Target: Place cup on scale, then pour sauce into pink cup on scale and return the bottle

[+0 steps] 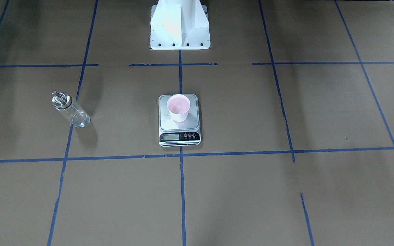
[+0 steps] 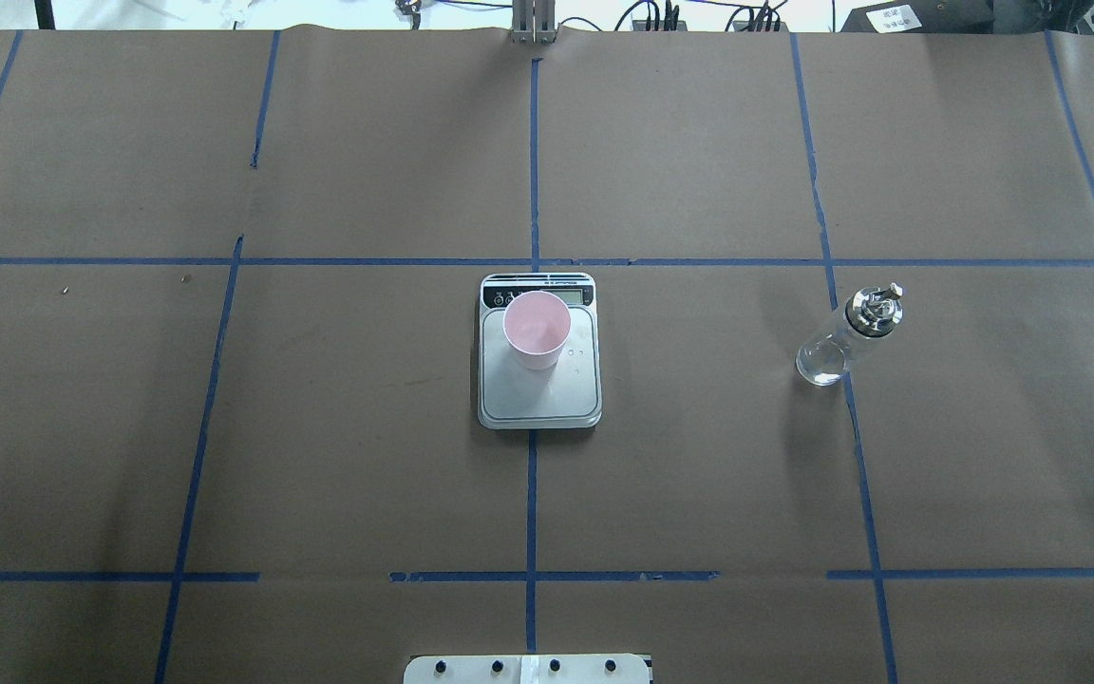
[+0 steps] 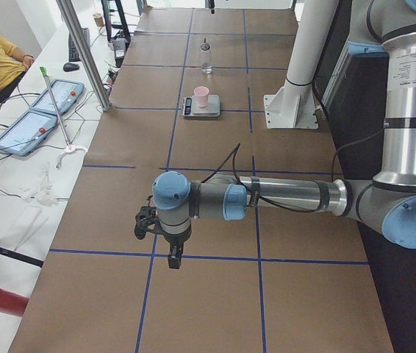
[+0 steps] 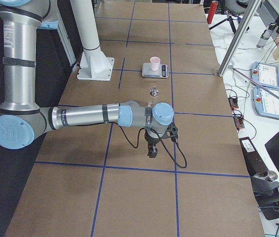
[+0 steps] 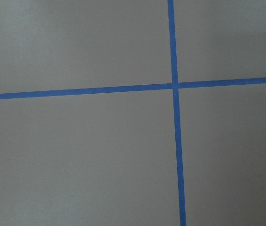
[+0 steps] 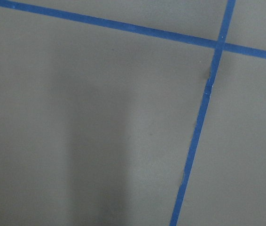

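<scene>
The pink cup (image 1: 178,107) stands upright on the steel platform of the silver scale (image 1: 194,120) at the table's middle; both also show in the overhead view, cup (image 2: 537,329) on scale (image 2: 547,399). The clear glass bottle (image 1: 70,109) with its silver spout cap stands upright on the table on the robot's right side (image 2: 844,338), well apart from the scale. Neither gripper shows in the overhead or front view. My left gripper (image 3: 173,257) hangs over bare paper far from the scale. My right gripper (image 4: 152,152) does the same. I cannot tell whether either is open or shut.
Brown paper with a blue tape grid (image 2: 532,475) covers the table. The white robot base (image 1: 180,25) stands behind the scale. Tablets (image 3: 39,118) and a slanted metal pole (image 3: 87,55) are at the operators' side. Both wrist views show only paper and tape.
</scene>
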You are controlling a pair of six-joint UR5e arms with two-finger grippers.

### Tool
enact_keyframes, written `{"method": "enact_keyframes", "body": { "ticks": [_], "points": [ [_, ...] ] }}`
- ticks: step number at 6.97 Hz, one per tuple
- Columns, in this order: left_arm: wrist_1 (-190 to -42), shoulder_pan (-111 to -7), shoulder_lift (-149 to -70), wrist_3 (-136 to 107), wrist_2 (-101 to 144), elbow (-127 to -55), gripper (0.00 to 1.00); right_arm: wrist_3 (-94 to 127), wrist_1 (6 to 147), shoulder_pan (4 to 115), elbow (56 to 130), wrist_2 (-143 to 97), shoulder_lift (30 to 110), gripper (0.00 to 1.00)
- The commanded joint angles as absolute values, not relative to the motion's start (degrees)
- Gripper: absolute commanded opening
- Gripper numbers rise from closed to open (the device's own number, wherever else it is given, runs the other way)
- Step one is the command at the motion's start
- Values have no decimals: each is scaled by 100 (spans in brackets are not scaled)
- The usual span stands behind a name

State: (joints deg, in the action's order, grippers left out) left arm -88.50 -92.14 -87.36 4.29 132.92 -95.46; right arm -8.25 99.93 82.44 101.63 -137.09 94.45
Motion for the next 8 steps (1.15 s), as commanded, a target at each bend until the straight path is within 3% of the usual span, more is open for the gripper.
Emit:
{"method": "enact_keyframes", "body": {
  "ticks": [1,8],
  "points": [
    [-8851,-9202,-8754,448,13307,-9554,100,-826,9993,8244,10160,-13702,9448,100],
    [-8780,-9202,-8780,466,13307,-9510,100,-817,10002,8244,10143,-13729,9492,100]
  ]
}}
